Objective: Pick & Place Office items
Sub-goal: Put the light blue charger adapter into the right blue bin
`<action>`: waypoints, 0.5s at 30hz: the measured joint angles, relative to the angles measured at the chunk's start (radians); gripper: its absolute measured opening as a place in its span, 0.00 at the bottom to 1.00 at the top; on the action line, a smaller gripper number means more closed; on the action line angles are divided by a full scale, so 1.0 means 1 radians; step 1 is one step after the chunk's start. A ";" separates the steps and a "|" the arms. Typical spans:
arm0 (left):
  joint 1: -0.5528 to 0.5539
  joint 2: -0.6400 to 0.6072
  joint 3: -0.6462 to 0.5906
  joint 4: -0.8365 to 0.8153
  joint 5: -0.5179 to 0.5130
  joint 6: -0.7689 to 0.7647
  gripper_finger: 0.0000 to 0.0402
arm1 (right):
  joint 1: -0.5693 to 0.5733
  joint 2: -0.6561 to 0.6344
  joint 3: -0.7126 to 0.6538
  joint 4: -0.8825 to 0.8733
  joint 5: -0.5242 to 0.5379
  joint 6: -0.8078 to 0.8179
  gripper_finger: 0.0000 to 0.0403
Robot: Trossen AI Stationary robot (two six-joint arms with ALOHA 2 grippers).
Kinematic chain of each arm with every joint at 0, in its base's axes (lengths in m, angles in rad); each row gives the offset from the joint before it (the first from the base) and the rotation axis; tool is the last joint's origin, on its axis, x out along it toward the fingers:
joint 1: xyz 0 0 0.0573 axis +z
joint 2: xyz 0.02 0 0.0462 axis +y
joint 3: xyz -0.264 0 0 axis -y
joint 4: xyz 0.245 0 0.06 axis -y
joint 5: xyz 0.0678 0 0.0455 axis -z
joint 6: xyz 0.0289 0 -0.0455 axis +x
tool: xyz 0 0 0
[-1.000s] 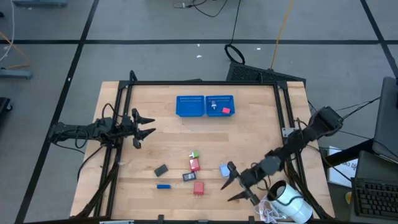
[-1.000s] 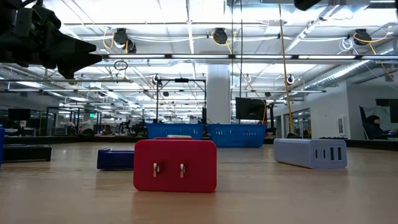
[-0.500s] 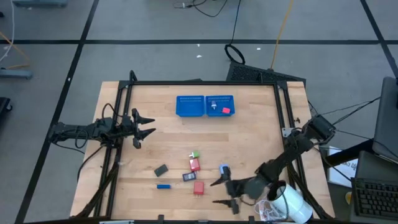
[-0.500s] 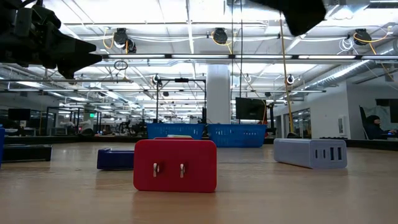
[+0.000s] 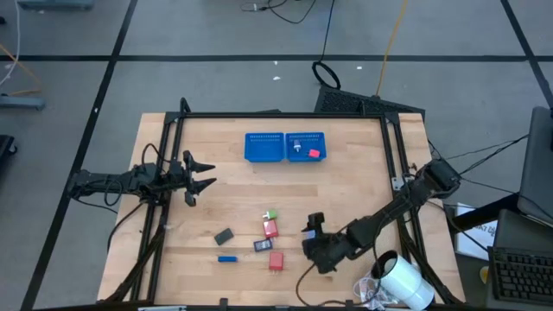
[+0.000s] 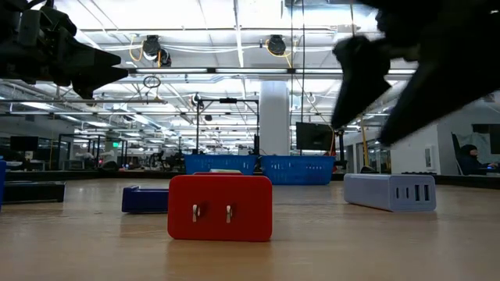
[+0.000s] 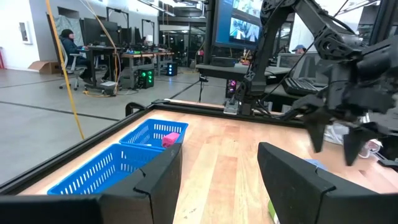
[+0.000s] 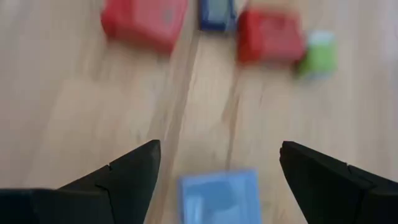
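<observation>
The right gripper (image 5: pixel 311 239) is hanging over the front of the table (image 5: pixel 363 186), fingers spread wide, directly above the light blue block (image 8: pixel 219 196), which is lying flat on the wood between them in the wrist view. Just beyond it are sitting two red blocks (image 8: pixel 144 23), a dark blue piece and a green one. The step in hand appears to be picking up that blue block: the fingers need to be straddling its two long sides evenly and coming straight down, staying clear of the red block (image 5: pixel 276 260) nearby. The blue tray (image 5: pixel 285 147), well apart at the table's back, is already holding a pink piece. The left gripper (image 5: pixel 200 173) is waiting near the left edge, fingers partly apart and holding nothing.
</observation>
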 joint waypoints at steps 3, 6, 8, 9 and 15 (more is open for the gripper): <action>0.000 0.000 0.000 0.000 0.000 0.000 0.53 | -0.038 0.000 0.000 -0.058 -0.080 0.008 0.79; 0.000 0.000 0.000 0.000 0.000 0.000 0.53 | -0.068 0.000 0.000 -0.067 -0.137 0.003 0.79; 0.000 0.000 0.000 0.000 0.000 0.000 0.53 | -0.084 0.000 0.000 -0.068 -0.174 -0.003 0.79; 0.000 0.000 0.000 0.000 0.000 0.000 0.53 | -0.091 0.000 -0.001 -0.071 -0.194 -0.008 0.79; 0.000 0.000 0.000 0.000 0.000 0.000 0.53 | -0.124 0.000 -0.066 -0.047 -0.230 -0.020 0.78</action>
